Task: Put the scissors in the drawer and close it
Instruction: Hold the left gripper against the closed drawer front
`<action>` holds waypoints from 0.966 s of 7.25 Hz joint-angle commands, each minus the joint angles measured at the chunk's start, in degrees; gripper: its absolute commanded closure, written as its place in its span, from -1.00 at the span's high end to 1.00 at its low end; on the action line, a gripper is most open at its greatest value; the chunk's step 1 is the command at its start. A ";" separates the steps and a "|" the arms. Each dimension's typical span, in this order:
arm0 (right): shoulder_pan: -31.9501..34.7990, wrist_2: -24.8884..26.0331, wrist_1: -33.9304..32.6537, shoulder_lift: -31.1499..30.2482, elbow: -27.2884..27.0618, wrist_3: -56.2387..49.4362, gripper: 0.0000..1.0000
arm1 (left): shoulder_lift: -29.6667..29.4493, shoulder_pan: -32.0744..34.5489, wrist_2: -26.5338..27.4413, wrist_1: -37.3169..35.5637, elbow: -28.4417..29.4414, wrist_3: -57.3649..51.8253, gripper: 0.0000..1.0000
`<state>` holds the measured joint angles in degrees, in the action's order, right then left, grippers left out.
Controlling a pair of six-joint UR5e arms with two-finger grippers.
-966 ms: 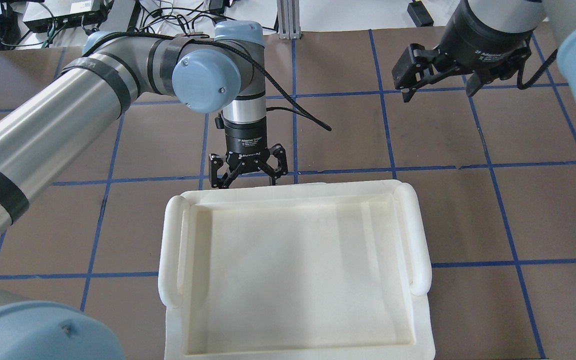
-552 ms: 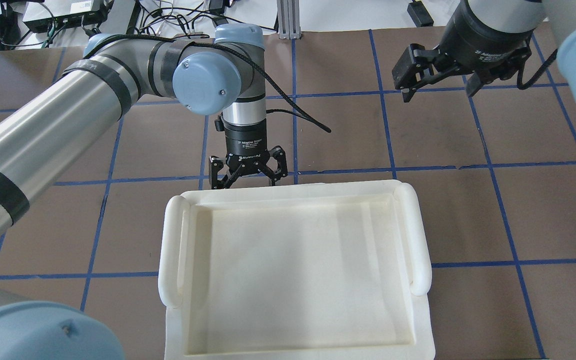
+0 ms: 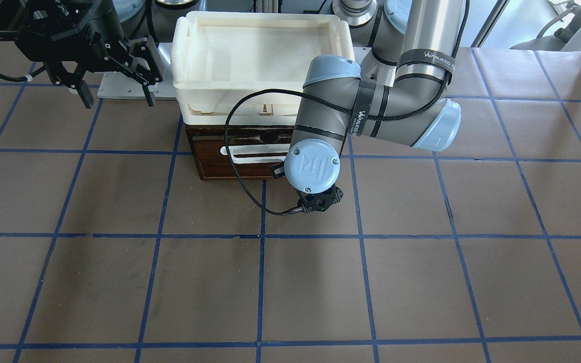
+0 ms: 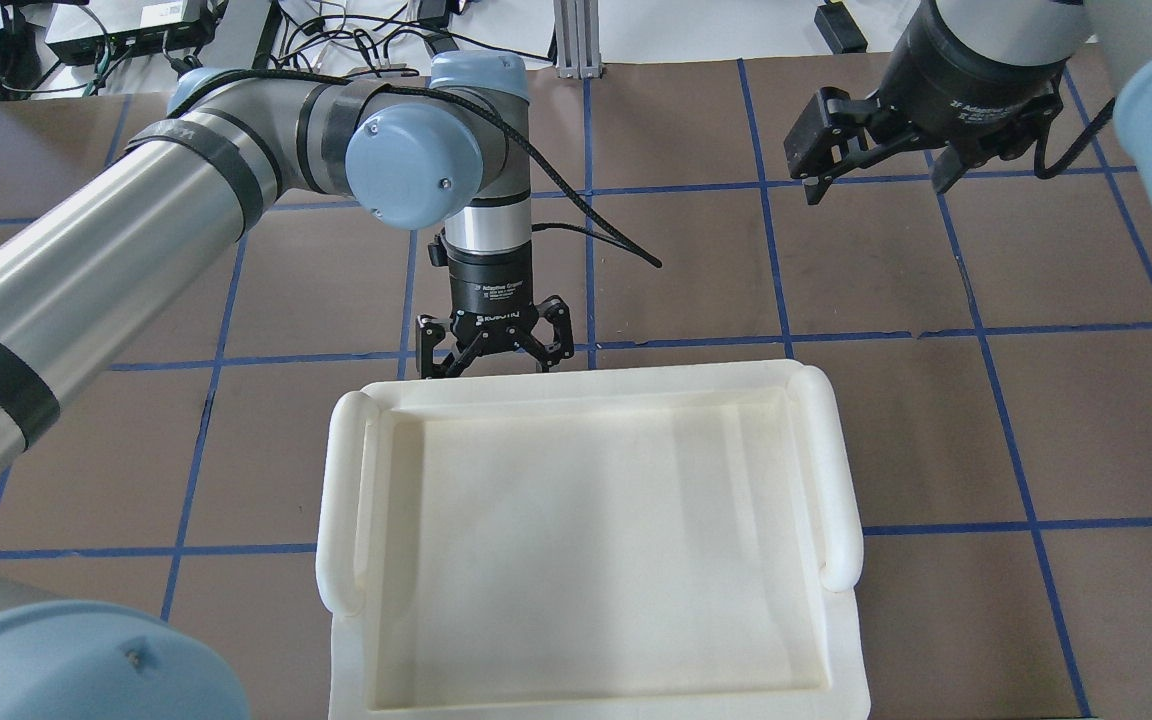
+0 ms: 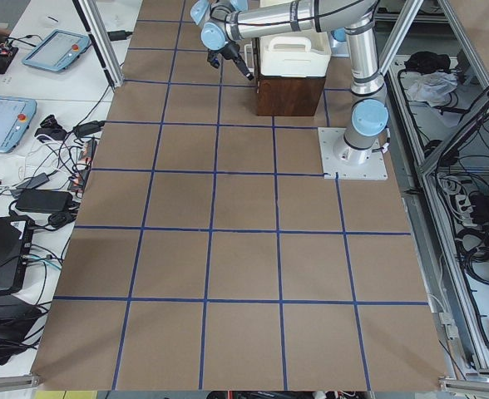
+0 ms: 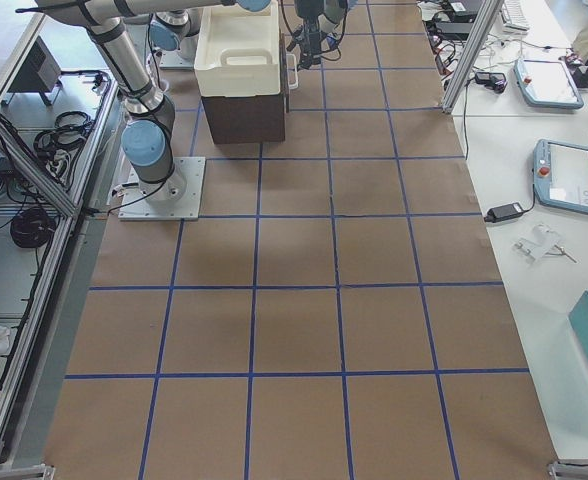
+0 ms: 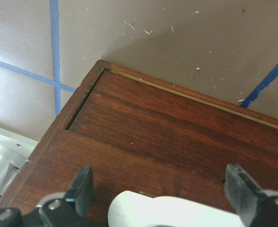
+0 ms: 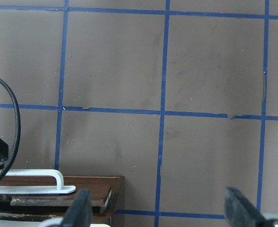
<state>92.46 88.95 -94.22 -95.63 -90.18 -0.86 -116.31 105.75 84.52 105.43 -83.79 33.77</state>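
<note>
The drawer (image 3: pixel 230 169) has a dark brown wooden front and a white bar handle (image 3: pixel 255 151), and sits under the cream tray. In the left wrist view the drawer front (image 7: pixel 167 127) sits pushed into its frame. My left gripper (image 4: pixel 491 368) is open, right in front of the drawer, its fingers (image 7: pixel 80 189) on either side of the white handle (image 7: pixel 167 210) without closing on it. My right gripper (image 4: pixel 876 185) is open and empty, raised off to the side of the cabinet; it also shows in the front view (image 3: pixel 119 101). The scissors are not in view.
A cream-white plastic tray (image 4: pixel 586 385) sits on top of the brown cabinet (image 6: pixel 244 115) and hides the drawer from overhead. The brown table has blue tape lines. A black cable (image 3: pixel 235 171) from the left wrist hangs across the drawer front.
My left gripper has edged slightly closer to the drawer front. The right arm has not moved.
</note>
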 commanded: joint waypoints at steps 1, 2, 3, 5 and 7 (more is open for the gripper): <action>0.00 0.00 0.00 0.00 0.00 0.07 1.00 | -0.06 0.50 0.12 0.13 0.03 -0.20 1.00; 0.00 0.09 0.00 0.00 0.00 -0.02 1.00 | -0.06 0.60 0.29 0.04 0.03 -0.20 1.00; 0.00 0.00 0.00 0.00 0.00 0.07 1.00 | -0.06 0.68 0.21 0.13 0.03 -0.20 1.00; 0.00 0.09 0.00 -0.09 0.00 0.07 1.00 | 0.11 0.77 0.47 0.04 0.12 -0.55 1.00; 0.00 0.09 0.00 0.00 0.00 -0.02 1.00 | 0.38 0.77 0.47 0.13 0.03 -0.81 1.00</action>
<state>92.46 89.03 -94.22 -95.65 -90.18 -0.86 -115.85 106.48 84.96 105.50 -83.70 33.05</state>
